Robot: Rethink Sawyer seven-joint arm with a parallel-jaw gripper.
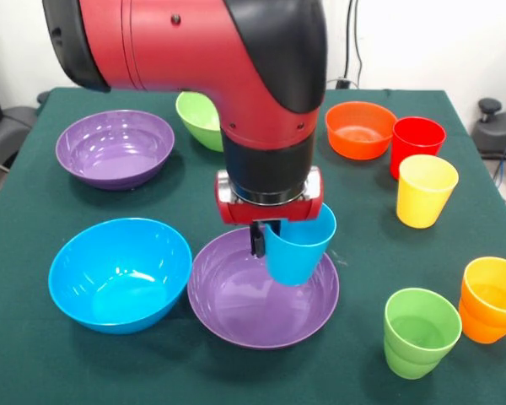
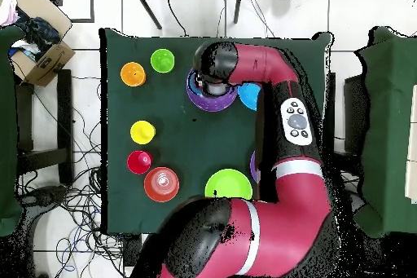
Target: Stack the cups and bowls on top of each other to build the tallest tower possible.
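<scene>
Blue cup point(image 1: 298, 247) hangs upright above the near purple bowl point(image 1: 261, 316), its rim pinched in the claw point(image 1: 260, 238).

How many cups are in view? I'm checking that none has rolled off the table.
5. The blue cup hangs in the gripper over a purple bowl; the red cup and yellow cup stand together, the green cup and orange cup nearer the camera.

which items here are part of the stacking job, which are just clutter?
Job:
blue plastic cup in gripper
purple plastic bowls
blue bowl, green bowl, orange bowl
red, yellow, green, orange cups

Clutter:
cardboard box
floor cables
</scene>
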